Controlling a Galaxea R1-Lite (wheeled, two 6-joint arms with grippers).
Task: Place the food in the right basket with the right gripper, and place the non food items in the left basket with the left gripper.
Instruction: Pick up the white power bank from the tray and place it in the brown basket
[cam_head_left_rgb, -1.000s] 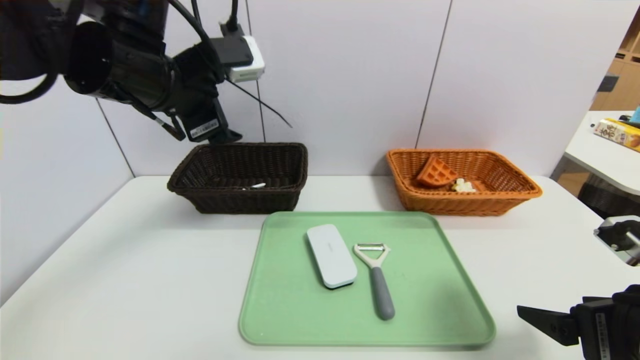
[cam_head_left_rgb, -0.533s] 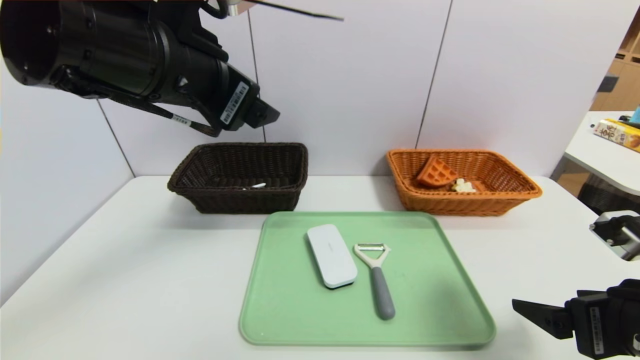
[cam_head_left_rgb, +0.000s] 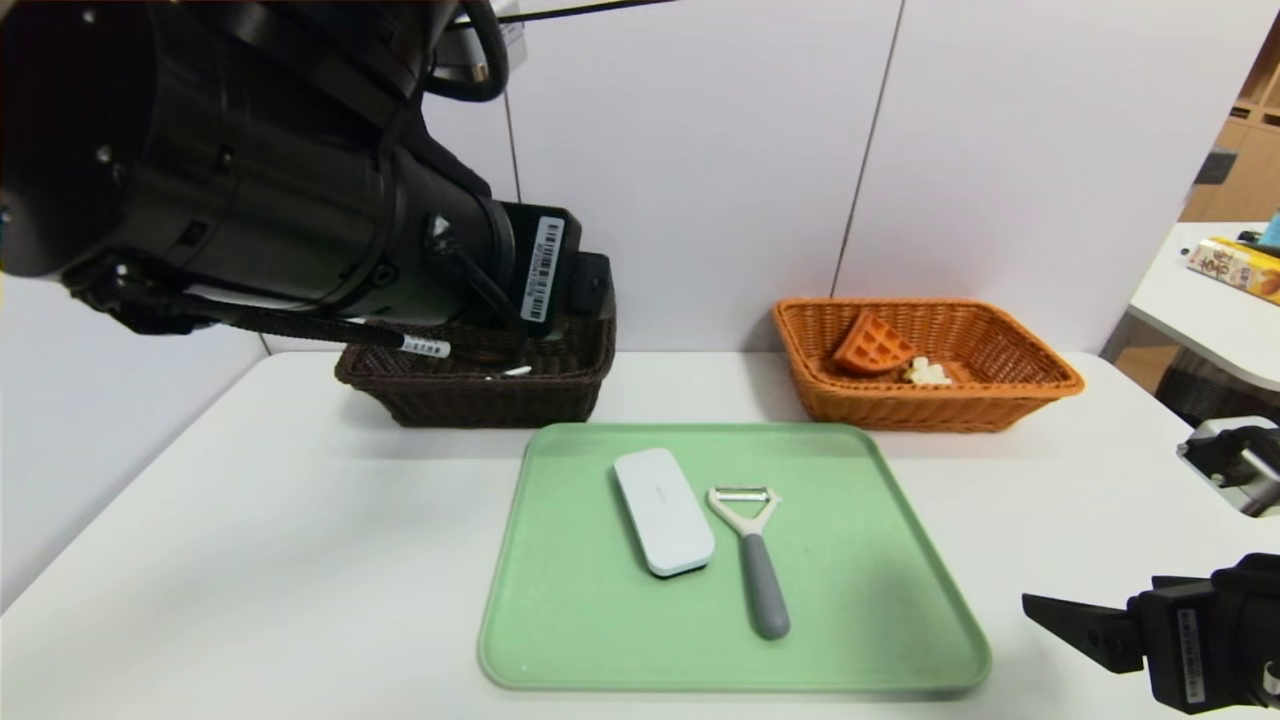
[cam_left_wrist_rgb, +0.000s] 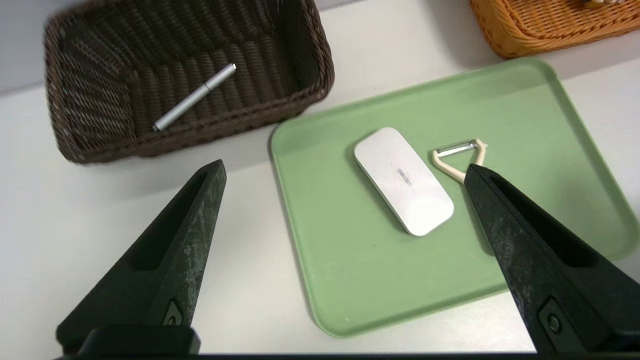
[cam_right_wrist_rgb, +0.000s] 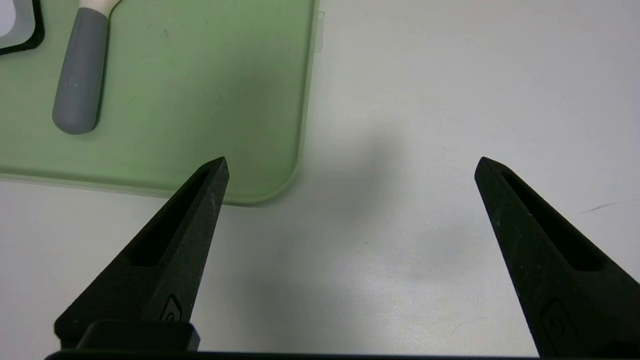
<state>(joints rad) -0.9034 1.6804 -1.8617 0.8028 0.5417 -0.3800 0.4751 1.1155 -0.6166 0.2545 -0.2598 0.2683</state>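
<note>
The white oval plastic case (cam_left_wrist_rgb: 404, 180) lies on the green tray (cam_left_wrist_rgb: 350, 280) under the left gripper (cam_left_wrist_rgb: 345, 172), spread wide and empty. The right gripper (cam_right_wrist_rgb: 350, 167) hangs empty too, fingers apart, above bare white table (cam_right_wrist_rgb: 450, 75). The left arm hides part of the dark brown wicker basket (cam_head_left_rgb: 480, 395) in the head view.

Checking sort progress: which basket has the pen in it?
The dark brown basket, the robot's left one: a silver pen lies on its floor. The orange basket holds food.

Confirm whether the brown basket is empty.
No, a silver pen lies on the floor of the brown basket, plain in the left wrist view.
</note>
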